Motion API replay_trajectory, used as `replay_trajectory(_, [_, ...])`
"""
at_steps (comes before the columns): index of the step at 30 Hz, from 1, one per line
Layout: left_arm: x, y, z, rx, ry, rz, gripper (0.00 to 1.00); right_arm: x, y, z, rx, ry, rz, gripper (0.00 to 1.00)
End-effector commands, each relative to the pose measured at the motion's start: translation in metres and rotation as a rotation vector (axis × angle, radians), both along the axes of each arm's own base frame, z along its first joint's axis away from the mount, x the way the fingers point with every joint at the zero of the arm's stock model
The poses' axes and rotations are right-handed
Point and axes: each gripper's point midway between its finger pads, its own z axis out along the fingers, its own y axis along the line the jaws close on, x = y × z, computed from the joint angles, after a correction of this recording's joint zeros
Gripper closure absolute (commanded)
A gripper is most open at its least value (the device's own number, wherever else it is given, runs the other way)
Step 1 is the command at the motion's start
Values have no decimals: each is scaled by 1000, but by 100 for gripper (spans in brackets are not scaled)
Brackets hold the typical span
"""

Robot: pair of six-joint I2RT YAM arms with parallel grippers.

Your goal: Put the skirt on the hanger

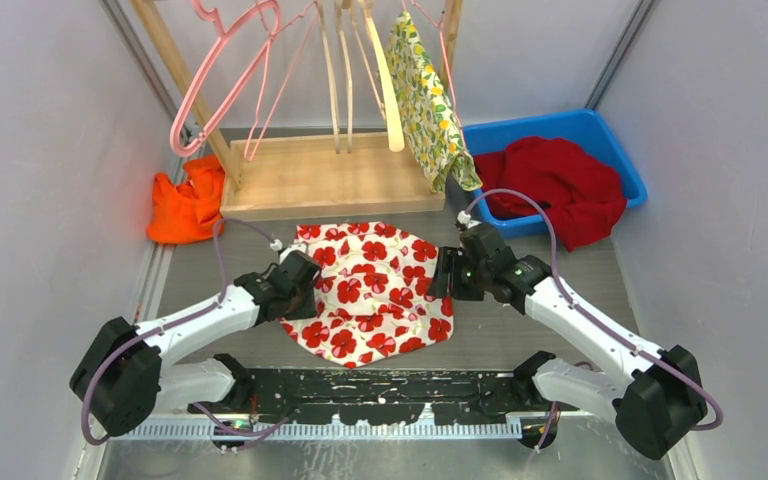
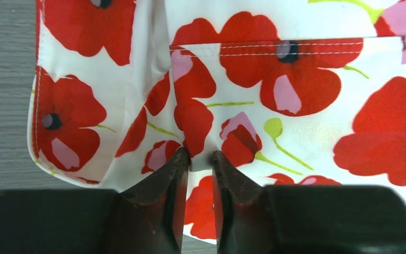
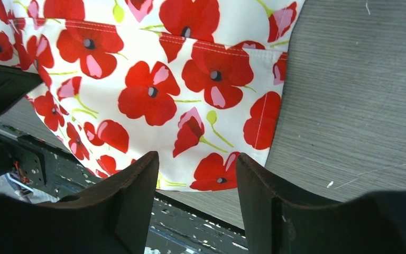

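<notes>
Skirt point(image 1: 375, 290) lies flat between both grippers: thin limp woven cloth, red poppy print, stitched seams. Left gripper point(image 2: 201, 156) jaws nearly together, pinching a raised fold at the tips. Right gripper point(image 3: 196, 159) half open, empty, skirt edge just ahead. Should bite deep at the seam each side, since thin cloth slips. Hanger point(image 1: 222, 75) is pink plastic, well ahead and above

Grey table point(image 1: 500, 340): skirt point(image 1: 375, 290), rack point(image 1: 320, 180), bin point(image 1: 535, 130), orange cloth point(image 1: 185, 205)
</notes>
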Motion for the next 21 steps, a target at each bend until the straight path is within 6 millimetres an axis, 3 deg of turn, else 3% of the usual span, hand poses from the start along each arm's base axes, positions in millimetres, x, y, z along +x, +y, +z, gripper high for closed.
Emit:
replay_trajectory(1, [12,-3,10,-13,-54,16,82,-1,-7,-3,-5,-19,-16,40])
replay_trajectory(3, [13,-4,15,-20,-62,15,88,-2,-7,-2,-2,-19,-18,40])
replay_trajectory(6, [15,-4,27,-17,-74,10,89,0,-9,-1,-3,-31,-31,39])
replay_trajectory(21, [23,0,115,-68,-223,-16,89,7,-1,-7,27,-2,-67,39])
